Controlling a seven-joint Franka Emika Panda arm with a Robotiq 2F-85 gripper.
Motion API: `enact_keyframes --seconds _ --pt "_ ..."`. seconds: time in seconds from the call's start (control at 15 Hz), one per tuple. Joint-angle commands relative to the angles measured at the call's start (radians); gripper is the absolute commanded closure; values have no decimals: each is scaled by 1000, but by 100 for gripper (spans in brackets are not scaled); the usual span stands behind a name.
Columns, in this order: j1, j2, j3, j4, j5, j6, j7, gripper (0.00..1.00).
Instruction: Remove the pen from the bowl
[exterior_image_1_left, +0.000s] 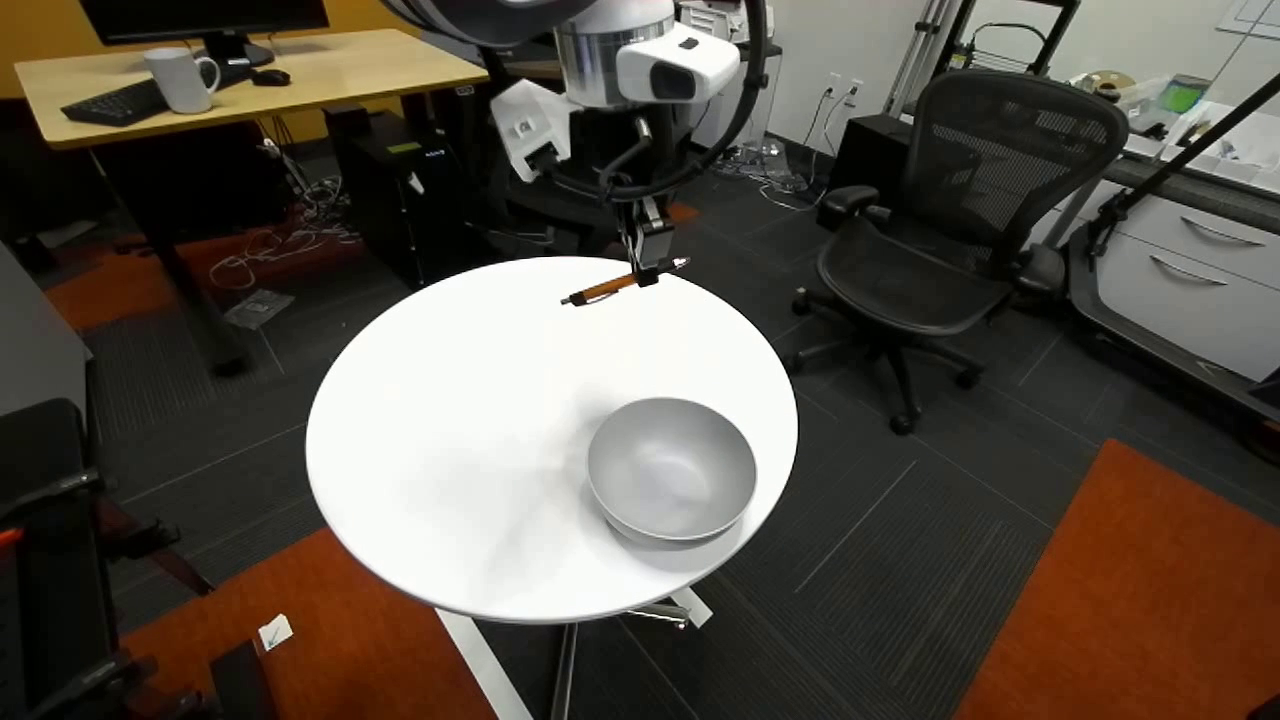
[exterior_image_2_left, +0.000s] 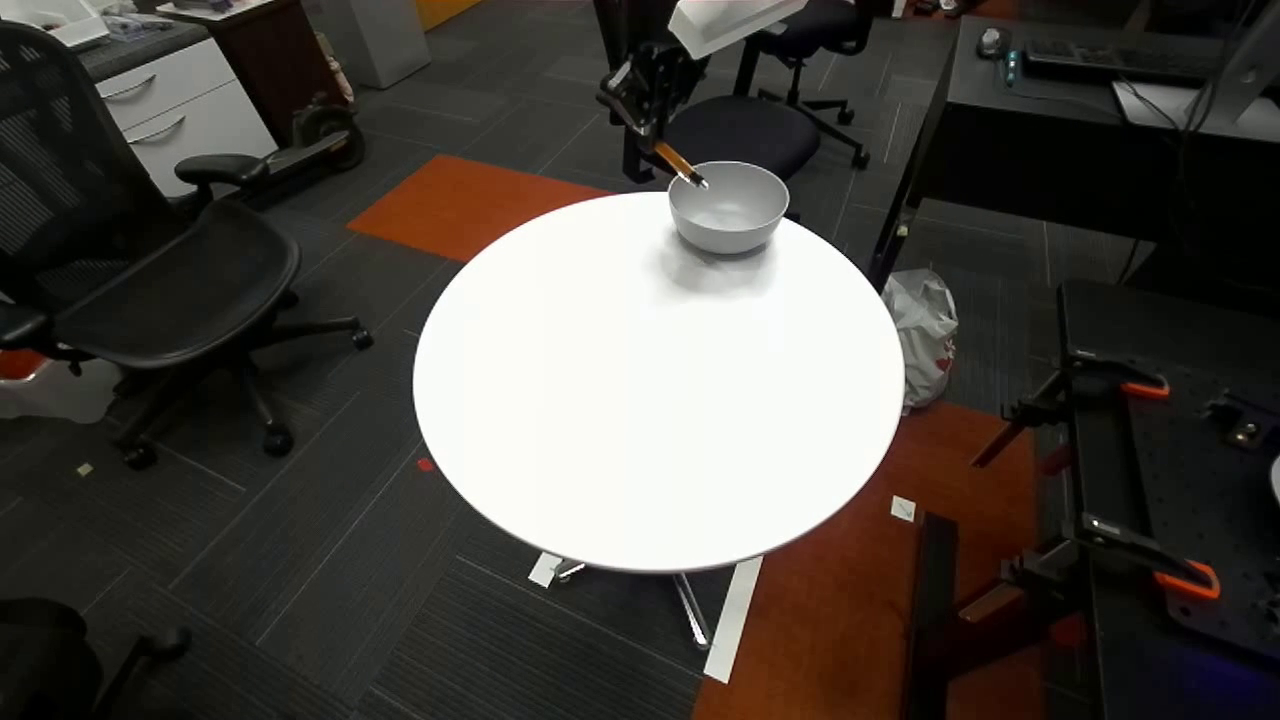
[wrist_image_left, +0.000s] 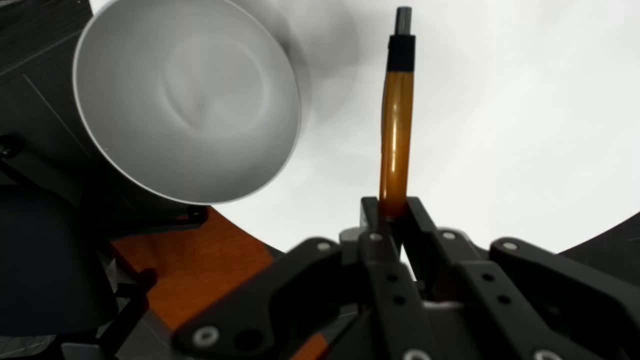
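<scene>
Wrist view: pinches the pen (wrist_image_left: 398, 125) between the jaws of the gripper (wrist_image_left: 392, 205). Holds it outside the bowl (wrist_image_left: 187, 105). Shows the bowl left of the jaws, resting lower, on the white table (wrist_image_left: 510, 130).

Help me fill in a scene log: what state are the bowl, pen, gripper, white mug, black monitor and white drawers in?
bowl: upright, empty
pen: held in the air, outside the bowl
gripper: closed on the pen
white mug: upright, contents not visible
black monitor: screen dark in the part shown
white drawers: shut
</scene>
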Motion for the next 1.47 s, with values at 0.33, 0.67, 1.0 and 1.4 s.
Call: enact_keyframes --seconds 0.33,0.67,1.0,1.4 --pt "-19 241 11 257 2 -68 -20 96" --pt "-24 371 12 376 5 -94 -17 96" --pt "-35 455 11 494 7 -162 -21 96" --pt "-50 507 14 605 6 -256 -26 46"
